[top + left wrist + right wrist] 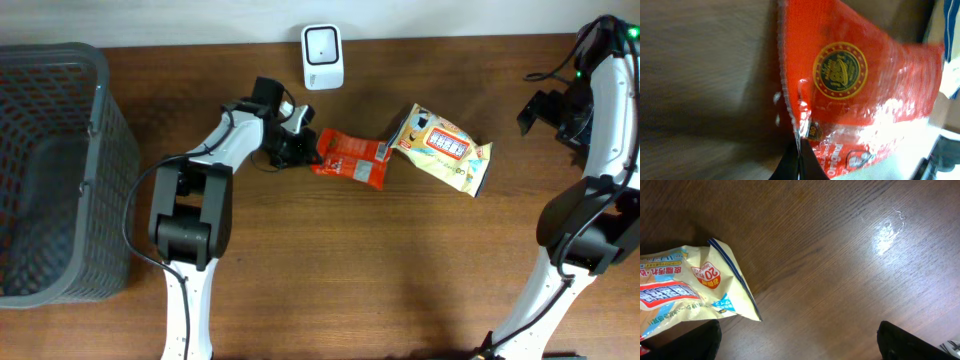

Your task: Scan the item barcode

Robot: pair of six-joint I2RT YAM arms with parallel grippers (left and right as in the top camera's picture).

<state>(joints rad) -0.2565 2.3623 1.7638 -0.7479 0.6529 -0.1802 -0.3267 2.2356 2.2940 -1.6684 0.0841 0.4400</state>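
Pinching the left edge of the red packet (350,157), the left pincer (300,148) is clamped shut near the desk's (400,280) centre. A yellow packet (445,148) overlaps the red one at 3 o'clock. The white scanner (323,57) stands at 12 o'clock. The right pincer (797,342) hangs wide, holding nothing.

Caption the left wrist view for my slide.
Left gripper closed on the edge of the red snack packet, wooden table behind.

Dark wooden table (400,270), grey basket (50,170), white scanner (322,57), red packet (352,158), yellow packet (445,148)
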